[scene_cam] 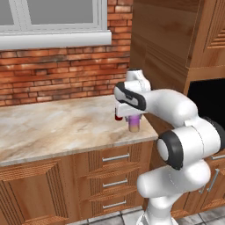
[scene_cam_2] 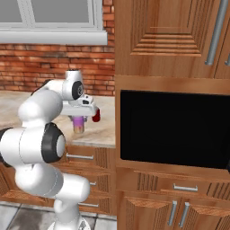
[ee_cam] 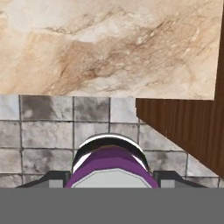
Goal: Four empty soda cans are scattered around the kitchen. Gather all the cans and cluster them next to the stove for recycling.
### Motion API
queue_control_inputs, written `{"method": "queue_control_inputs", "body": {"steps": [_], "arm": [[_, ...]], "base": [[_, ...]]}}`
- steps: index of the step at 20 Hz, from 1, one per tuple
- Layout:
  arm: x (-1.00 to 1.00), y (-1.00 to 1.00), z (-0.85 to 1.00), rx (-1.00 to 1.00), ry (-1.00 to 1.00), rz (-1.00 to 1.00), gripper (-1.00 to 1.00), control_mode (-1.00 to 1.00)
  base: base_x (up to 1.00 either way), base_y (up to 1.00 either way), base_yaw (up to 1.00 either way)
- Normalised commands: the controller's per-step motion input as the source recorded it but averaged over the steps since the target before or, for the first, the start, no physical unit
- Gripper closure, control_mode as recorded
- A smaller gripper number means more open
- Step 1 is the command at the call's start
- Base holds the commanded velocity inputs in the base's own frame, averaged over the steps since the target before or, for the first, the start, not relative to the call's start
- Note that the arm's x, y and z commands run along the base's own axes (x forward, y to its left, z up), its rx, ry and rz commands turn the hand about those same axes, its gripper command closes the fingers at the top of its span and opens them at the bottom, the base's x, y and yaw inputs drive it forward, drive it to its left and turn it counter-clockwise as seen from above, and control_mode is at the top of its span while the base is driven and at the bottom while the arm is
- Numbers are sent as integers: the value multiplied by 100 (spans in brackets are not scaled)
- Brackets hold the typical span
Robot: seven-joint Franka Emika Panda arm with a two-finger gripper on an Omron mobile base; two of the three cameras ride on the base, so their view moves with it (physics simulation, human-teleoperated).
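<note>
here the pincer (ee_cam: 112, 175) pinches a can (ee_cam: 110, 165), one dark finger tip on each side of it in the hand view. that view looks down the can's length: a purple body with a pale grey top and a white and dark rim, not red. past it lie grey floor tiles (ee_cam: 39, 131), the marbled table (ee_cam: 109, 43) and a slab of brown wood (ee_cam: 188, 131) at the right.

the left base view shows the pincer (scene_cam: 133, 118) from the side, under the white hand at the table's front right corner, with the can (scene_cam: 134, 124) hanging below it, purple above and tan at the bottom, just over or at the table (scene_cam: 52, 127) edge; i cannot tell whether it touches. a small red part shows at the hand's left. behind are a brick wall (scene_cam: 57, 74) and a window (scene_cam: 52, 22), with drawers (scene_cam: 115, 176) beneath the table.

the right base view shows the same can (scene_cam_2: 79, 124) below the hand, and to the right a tall wooden cabinet (scene_cam_2: 170, 40) with a black oven opening (scene_cam_2: 175, 128).
</note>
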Motion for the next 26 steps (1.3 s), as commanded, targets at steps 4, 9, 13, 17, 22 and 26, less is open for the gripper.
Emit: {"method": "queue_control_inputs", "body": {"steps": [4,9,13,17,22,26], "arm": [[-42,0,12,0,-3,0,100,-100],[-41,0,17,0,-3,0,100,-100],[-32,0,17,0,-1,0,100,-100],[-23,-1,17,0,0,0,100,-100],[-22,-8,17,0,0,0,100,-100],[-22,-10,11,0,0,0,100,-100]], "base": [[0,0,0],[0,0,0],[0,0,0],[0,0,0],[0,0,0],[0,0,0]]}}
